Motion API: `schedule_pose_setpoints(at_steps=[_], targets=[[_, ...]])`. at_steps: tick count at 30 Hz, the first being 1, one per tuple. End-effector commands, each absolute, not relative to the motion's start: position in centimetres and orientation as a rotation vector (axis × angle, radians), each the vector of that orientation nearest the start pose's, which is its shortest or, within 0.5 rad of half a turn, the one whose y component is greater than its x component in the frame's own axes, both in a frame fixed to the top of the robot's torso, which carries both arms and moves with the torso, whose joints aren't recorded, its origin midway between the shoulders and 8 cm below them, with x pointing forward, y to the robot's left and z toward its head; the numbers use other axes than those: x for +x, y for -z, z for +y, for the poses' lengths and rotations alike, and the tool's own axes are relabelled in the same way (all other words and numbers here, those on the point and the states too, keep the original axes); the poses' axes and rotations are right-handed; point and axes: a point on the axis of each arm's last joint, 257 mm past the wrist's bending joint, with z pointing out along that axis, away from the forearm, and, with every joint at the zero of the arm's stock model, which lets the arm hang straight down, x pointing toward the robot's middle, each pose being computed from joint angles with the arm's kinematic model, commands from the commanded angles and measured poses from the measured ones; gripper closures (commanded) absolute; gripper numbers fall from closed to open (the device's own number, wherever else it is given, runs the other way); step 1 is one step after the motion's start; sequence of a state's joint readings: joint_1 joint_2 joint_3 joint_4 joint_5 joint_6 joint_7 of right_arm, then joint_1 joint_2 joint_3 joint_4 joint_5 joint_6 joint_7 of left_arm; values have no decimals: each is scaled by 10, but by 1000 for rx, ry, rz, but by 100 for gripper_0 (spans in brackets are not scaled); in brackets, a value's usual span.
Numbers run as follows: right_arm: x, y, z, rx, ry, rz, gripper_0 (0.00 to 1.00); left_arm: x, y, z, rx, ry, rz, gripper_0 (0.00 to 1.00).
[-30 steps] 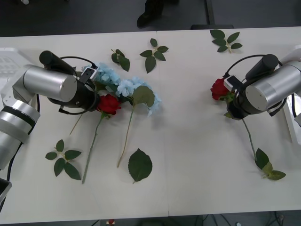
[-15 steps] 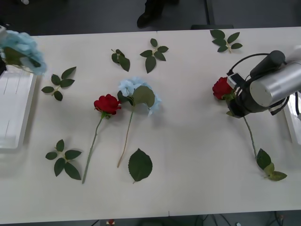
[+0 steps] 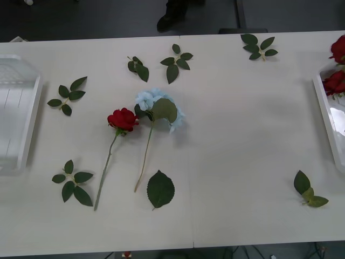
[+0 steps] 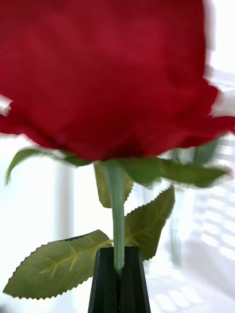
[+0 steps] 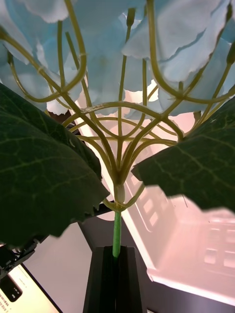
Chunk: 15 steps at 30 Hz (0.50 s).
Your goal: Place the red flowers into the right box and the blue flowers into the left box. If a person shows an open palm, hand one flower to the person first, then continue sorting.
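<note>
Right claw (image 4: 118, 279): black fingers were pressed together on the green stem of a red rose (image 4: 110, 73), the head held upright above them; pale tray ribbing was seen behind it.
Left claw (image 5: 116, 279): fingers were closed on the stem of a blue hydrangea (image 5: 117, 54), two large green leaves spreading either side, with the white left box (image 5: 186, 234) just behind.
Change on the right: half a second before, the right arm was seen over the desk (image 3: 242, 124) with the rose; it had since left the front view, and two red roses (image 3: 335, 81) were seen at the right box (image 3: 325, 116), one on its rim edge, one higher at the frame edge.
Change on the left: the hydrangea seen over the left box's (image 3: 32, 116) far corner was gone from the front view.
Unchanged on the desk: one red rose (image 3: 123, 119) and one blue hydrangea (image 3: 156, 106) lay side by side near the middle, stems toward the robot, with loose leaf sprigs (image 3: 160, 189) scattered around.
</note>
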<state>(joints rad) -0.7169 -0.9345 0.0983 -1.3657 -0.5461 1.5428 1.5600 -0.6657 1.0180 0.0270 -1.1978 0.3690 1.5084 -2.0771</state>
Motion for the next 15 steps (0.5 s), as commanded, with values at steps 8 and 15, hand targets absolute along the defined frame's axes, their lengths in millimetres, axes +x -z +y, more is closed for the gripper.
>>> schedule_pose_setpoints(at_steps=[8,15], targets=[[520,95,-639,162,846,2500,100,477,112,690,267,-1076,2622,40],[541,132,-645,160,873,2445,100,477,130,681,262,-975,2644,12]])
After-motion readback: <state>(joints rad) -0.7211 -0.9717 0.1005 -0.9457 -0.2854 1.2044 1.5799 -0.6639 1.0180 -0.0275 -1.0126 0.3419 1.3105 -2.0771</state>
